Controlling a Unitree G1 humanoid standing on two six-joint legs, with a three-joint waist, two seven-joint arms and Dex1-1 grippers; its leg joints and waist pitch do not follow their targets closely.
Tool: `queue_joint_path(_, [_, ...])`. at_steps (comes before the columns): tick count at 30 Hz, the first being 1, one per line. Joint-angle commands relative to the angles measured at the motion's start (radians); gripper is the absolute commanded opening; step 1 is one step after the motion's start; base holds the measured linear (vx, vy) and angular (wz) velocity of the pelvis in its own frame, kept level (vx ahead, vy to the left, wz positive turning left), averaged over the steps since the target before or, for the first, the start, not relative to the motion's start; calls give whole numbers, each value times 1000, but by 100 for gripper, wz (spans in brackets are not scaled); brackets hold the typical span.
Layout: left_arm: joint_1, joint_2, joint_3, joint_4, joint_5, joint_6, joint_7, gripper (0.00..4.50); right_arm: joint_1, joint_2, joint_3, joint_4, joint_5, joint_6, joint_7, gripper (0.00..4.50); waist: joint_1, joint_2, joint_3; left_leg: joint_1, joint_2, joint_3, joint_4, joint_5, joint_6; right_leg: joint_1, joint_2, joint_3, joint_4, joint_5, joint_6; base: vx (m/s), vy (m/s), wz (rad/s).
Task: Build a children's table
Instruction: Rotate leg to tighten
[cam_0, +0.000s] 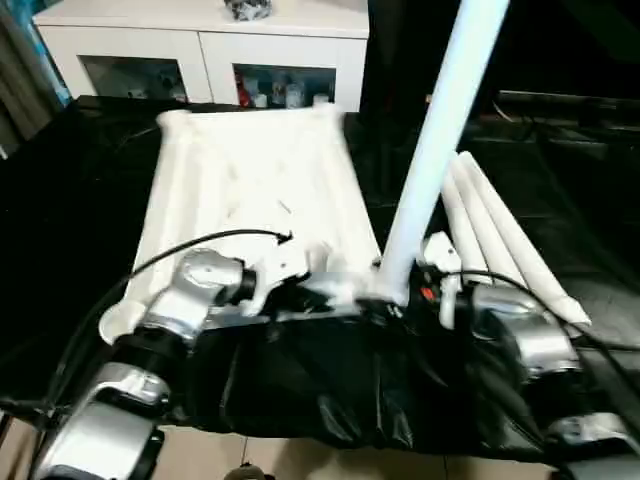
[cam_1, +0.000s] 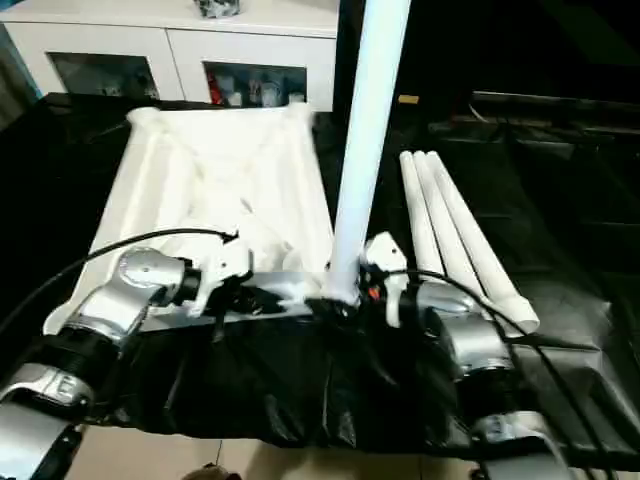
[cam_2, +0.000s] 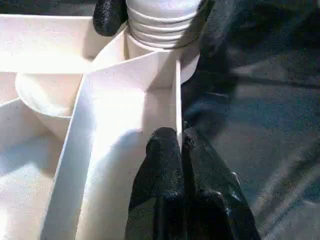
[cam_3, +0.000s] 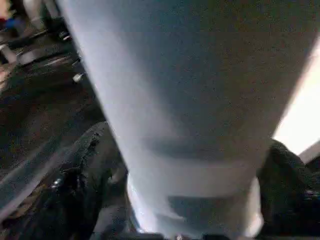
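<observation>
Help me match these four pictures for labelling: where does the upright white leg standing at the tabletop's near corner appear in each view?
Left eye view: upright leg rises right of centre, from the tabletop to the top edge.
Right eye view: centre, same rise.
Left wrist view: its ribbed base sits in the corner socket, top centre.
Right wrist view: close up, between the right gripper's fingers.
Shared landmark: the socket corner of the tabletop.

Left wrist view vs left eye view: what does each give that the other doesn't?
Left wrist view alone: the left tool pinched shut on a thin rib of the tabletop's underside, and threaded rings at the upright leg's base in the corner socket.

Left eye view alone: three spare legs lying on the black cover, the cabinet behind.

Both: tabletop, upright leg.
</observation>
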Motion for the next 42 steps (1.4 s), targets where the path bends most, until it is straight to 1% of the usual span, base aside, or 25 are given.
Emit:
queue_joint_path(1, [-25, -13, -30, 4, -8, -21, -23, 0, 21, 5, 65, -20, -9, 24, 54, 348, -1, 0, -65, 10, 56, -17, -63, -109, 81, 50, -96, 54, -61, 4, -257, 0, 0, 0])
queue_joint_path(6, [-32, -2, -36, 18, -8, -34, -56, 0, 29, -4, 78, -46, -5, 48, 82, 305, 4, 2, -66, 11, 56, -17, -62, -97, 79, 50, -96, 54, -58, 22, -258, 0, 0, 0])
queue_joint_path(8, [-33, -1, -35, 24, -9, -40, -64, 0, 34, -5, 81, -61, 3, 65, 93, 290, 3, 0, -67, 10, 56, -17, -62, -93, 80, 50, -96, 54, -57, 33, -260, 0, 0, 0])
queue_joint_path(11, [-33, -2, -32, 28, -10, -42, -69, 0, 42, -5, 84, -73, 7, 74, 95, 281, 5, 0, -66, 11, 56, -17, -62, -100, 78, 50, -97, 54, -59, 17, -257, 0, 0, 0])
queue_joint_path(12, [-31, -7, -23, 29, -10, -30, -46, 0, 54, 17, 65, -78, 20, 78, 56, 279, 5, -1, -66, 11, 56, -16, -62, -99, 77, 50, -97, 54, -58, 16, -257, 0, 0, 0])
queue_joint_path(13, [-31, -7, -23, 29, -10, -30, -46, 0, 54, 17, 65, -78, 20, 78, 56, 278, 6, -1, -66, 11, 56, -16, -62, -100, 77, 49, -97, 54, -59, 10, -256, 0, 0, 0])
queue_joint_path(14, [-35, -17, -15, 32, -4, -6, 1, 0, 57, 47, 36, -65, 23, 66, -15, 278, 5, -4, -66, 11, 55, -16, -63, -103, 74, 49, -97, 54, -61, -1, -254, 0, 0, 0])
queue_joint_path(15, [-39, -26, -10, 33, 2, 15, 39, 0, 55, 69, 15, -51, 17, 51, -74, 277, 4, -1, -62, 11, 57, -16, -65, -116, 65, 45, -98, 54, -62, -27, -252, 0, 0, 0])
queue_joint_path(16, [-42, -33, -6, 33, 4, 29, 61, 0, 54, 82, 4, -43, 14, 41, -108, 277, 1, -7, -61, 11, 56, -16, -67, -126, 59, 46, -99, 54, -66, -52, -248, 0, 0, 0])
queue_joint_path(17, [-47, -46, 4, 33, 7, 60, 103, 0, 47, 105, -13, -21, 1, 30, -179, 277, -3, -6, -59, 16, 55, -17, -69, -148, 40, 43, -102, 56, -71, -110, -239, 0, 0, 0])
queue_joint_path(18, [-52, -61, 13, 31, 6, 81, 138, 0, 40, 124, -26, 1, -15, 21, -247, 277, -6, -7, -55, 18, 53, -18, -72, -170, 25, 42, -103, 57, -80, -179, -227, 0, 0, 0])
queue_joint_path(20, [-56, -95, 24, 10, 18, 141, 221, 0, 28, 172, -53, 50, -43, -8, -390, 277, -13, -8, -54, 18, 52, -21, -76, -180, 6, 44, -104, 57, -84, -232, -212, 0, 0, 0])
queue_joint_path(21, [-56, -98, 24, 8, 20, 146, 229, 0, 27, 177, -56, 54, -45, -10, -403, 276, -17, -7, -53, 18, 52, -20, -77, -181, 3, 42, -103, 59, -86, -238, -210, 0, 0, 0])
queue_joint_path(22, [-55, -122, 29, -10, 29, 186, 284, 0, 14, 205, -69, 84, -54, -10, -478, 276, -22, -9, -54, 17, 51, -21, -77, -177, 3, 44, -102, 59, -86, -238, -205, 0, 0, 0])
queue_joint_path(25, [-46, -185, 42, -65, 45, 272, 408, 0, -9, 272, -92, 135, -77, -7, -636, 275, -26, -8, -57, 15, 49, -19, -73, -143, 15, 43, -100, 60, -81, -180, -214, 0, 0, 0])
queue_joint_path(27, [-35, -203, 36, -91, 52, 296, 435, 0, -19, 296, -102, 153, -87, -21, -693, 275, -26, -8, -57, 14, 49, -19, -72, -130, 22, 44, -100, 60, -81, -164, -214, 0, 0, 0])
queue_joint_path(29, [-20, -212, 18, -119, 58, 305, 432, 0, -25, 310, -108, 164, -86, -34, -709, 275, -24, -9, -60, 11, 49, -19, -71, -106, 33, 47, -99, 59, -75, -118, -216, 0, 0, 0])
queue_joint_path(30, [-9, -214, 9, -135, 58, 312, 426, 0, -30, 318, -114, 177, -84, -46, -716, 310, -26, -5, -62, 8, 48, -19, -69, -93, 44, 48, -96, 58, -71, -70, -222, 0, 0, 0])
queue_joint_path(31, [-3, -214, 4, -144, 59, 318, 426, 0, -35, 321, -118, 186, -81, -54, -720, 345, -27, -6, -62, 8, 48, -19, -69, -92, 47, 48, -96, 58, -70, -57, -226, 0, 0, 0])
queue_joint_path(34, [8, -207, -9, -157, 60, 319, 416, 0, -43, 320, -125, 194, -64, -63, -699, 348, -31, -5, -64, 9, 47, -18, -66, -78, 64, 50, -94, 58, -65, 0, -241, 0, 0, 0])
queue_joint_path(36, [16, -198, -12, -167, 62, 324, 413, 0, -46, 313, -123, 193, -68, -66, -685, 386, -32, -3, -62, 9, 48, -17, -67, -94, 66, 50, -95, 58, -69, -14, -243, 0, 0, 0])
queue_joint_path(38, [21, -189, -13, -172, 64, 326, 410, 0, -44, 300, -122, 183, -67, -67, -666, 393, -32, -3, -62, 11, 49, -18, -68, -108, 62, 50, -96, 58, -70, -34, -241, 0, 0, 0])
queue_joint_path(39, [28, -178, -16, -179, 65, 329, 406, 0, -36, 281, -120, 163, -57, -68, -633, 401, -33, -7, -62, 10, 49, -17, -68, -111, 62, 52, -96, 58, -70, -36, -241, 0, 0, 0])
queue_joint_path(41, [33, -171, -17, -184, 65, 331, 404, 0, -28, 266, -118, 144, -53, -67, -610, 412, -33, -6, -62, 8, 49, -18, -67, -103, 66, 53, -95, 58, -68, -27, -241, 0, 0, 0])
queue_joint_path(42, [36, -164, -18, -185, 66, 330, 402, 0, -10, 241, -111, 104, -50, -56, -579, 430, -33, -11, -63, 9, 49, -17, -66, -90, 74, 53, -94, 58, -67, -11, -242, 0, 0, 0])
